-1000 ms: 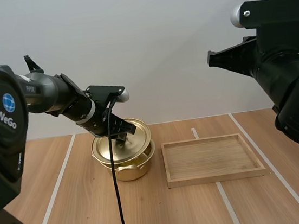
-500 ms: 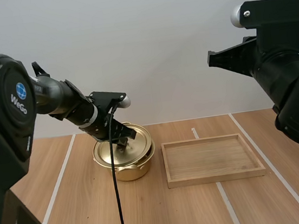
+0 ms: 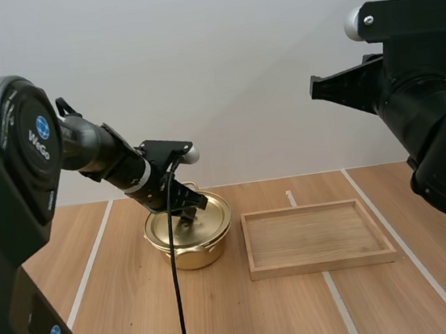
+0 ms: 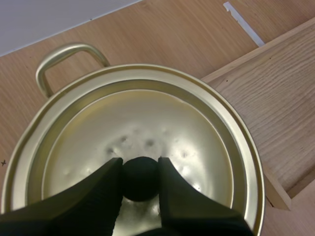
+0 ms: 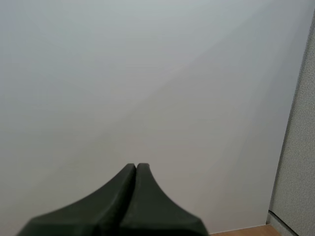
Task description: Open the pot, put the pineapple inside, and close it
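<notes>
Lowered since before, the lid [image 3: 212, 213] sits flat on the pot [image 3: 189, 257] at centre-left; left gripper [image 4: 140, 164] pinches its knob [image 4: 140, 182]; right gripper [image 5: 136, 169] clenched, empty.

Robot test lab: white tape lines [image 3: 88, 265] across wooden table [image 3: 225, 313], plain wall [image 3: 235, 68].

The lid [image 4: 147, 110] hides the pot [image 3: 192, 257] interior; tray [image 4: 275, 103] cropped

Shiny gold round metal pot [image 3: 192, 256], gold lid [image 4: 197, 123] with faint dimples; round black knob [image 4: 140, 179]. Pale oak rectangular wooden tray [image 3: 316, 264], fine straight grain. Light-brown wood-grain table [image 3: 250, 318], white stripes [image 3: 87, 275]. Matte black left gripper [image 4: 139, 164]; matte black right gripper [image 5: 136, 167].
</notes>
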